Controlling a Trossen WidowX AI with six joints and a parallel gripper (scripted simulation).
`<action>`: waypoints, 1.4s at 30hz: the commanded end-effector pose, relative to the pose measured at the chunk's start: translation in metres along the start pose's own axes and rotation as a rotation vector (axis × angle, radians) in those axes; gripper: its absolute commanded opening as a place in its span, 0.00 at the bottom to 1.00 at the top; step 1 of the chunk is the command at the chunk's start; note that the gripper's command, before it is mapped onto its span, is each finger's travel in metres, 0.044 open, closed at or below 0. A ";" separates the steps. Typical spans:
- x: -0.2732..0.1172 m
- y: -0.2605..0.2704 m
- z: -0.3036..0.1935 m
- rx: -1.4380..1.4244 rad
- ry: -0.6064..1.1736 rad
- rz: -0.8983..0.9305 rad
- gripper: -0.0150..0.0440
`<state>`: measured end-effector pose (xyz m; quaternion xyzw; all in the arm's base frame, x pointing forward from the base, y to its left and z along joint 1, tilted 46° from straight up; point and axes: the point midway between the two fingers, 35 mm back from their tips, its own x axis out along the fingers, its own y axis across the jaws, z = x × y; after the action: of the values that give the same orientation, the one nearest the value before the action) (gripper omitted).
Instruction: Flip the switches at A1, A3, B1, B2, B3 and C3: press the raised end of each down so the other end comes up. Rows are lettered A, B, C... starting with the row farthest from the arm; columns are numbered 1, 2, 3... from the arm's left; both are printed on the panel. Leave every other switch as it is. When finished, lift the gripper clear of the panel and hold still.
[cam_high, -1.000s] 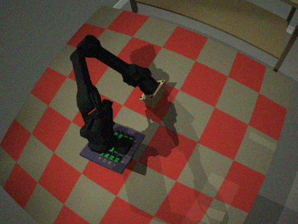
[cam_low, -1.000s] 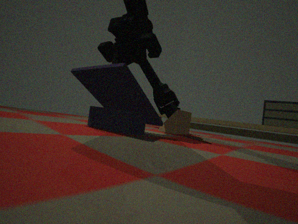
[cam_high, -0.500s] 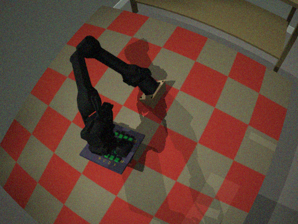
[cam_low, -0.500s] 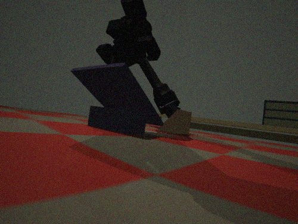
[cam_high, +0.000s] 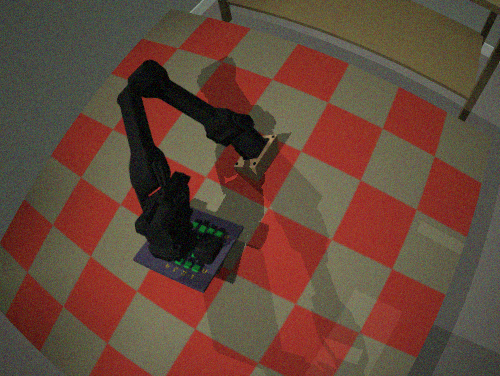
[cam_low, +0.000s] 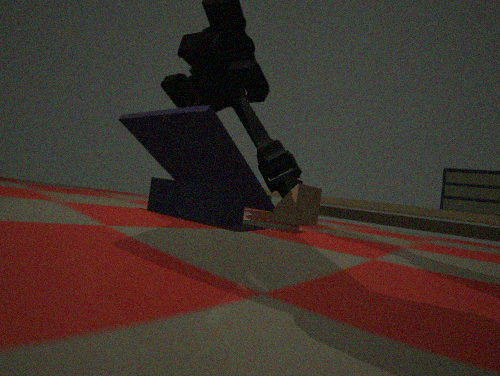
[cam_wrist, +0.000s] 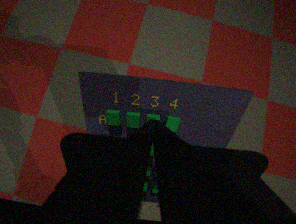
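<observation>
— What's nearest in the wrist view?

— The end effector, a dark mass filling the lower half. Its fingers are pressed together with nothing between them, and the tips sit at the row A switch under the 3.

— And beyond that?

— The panel, dark purple, on the red-and-tan checked tabletop. Yellow writing reads 1, 2, 3, 4 across the top, with an A at the left of the first row. Four green switches show in that row; the one under 3 is partly hidden by the fingertips. Slivers of green from lower rows show through the gap between the fingers. Other row letters are hidden.

— From above?

— The arm folds over the panel, covering its left part. Green switches show to the right of the end effector; the yellow marks along the near edge are too small to read. Farther off stands the tan base block, then a wooden bench.

— The side view?

— The panel is a tilted wedge, seen from behind.
</observation>
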<state>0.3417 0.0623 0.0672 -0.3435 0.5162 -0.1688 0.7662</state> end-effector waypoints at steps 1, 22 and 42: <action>0.001 0.001 0.000 -0.004 0.000 0.005 0.25; 0.003 0.001 0.000 -0.004 0.000 0.004 0.25; -0.057 0.001 -0.002 -0.006 -0.023 0.006 0.25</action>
<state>0.3249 0.0775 0.0814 -0.3494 0.5240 -0.1671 0.7585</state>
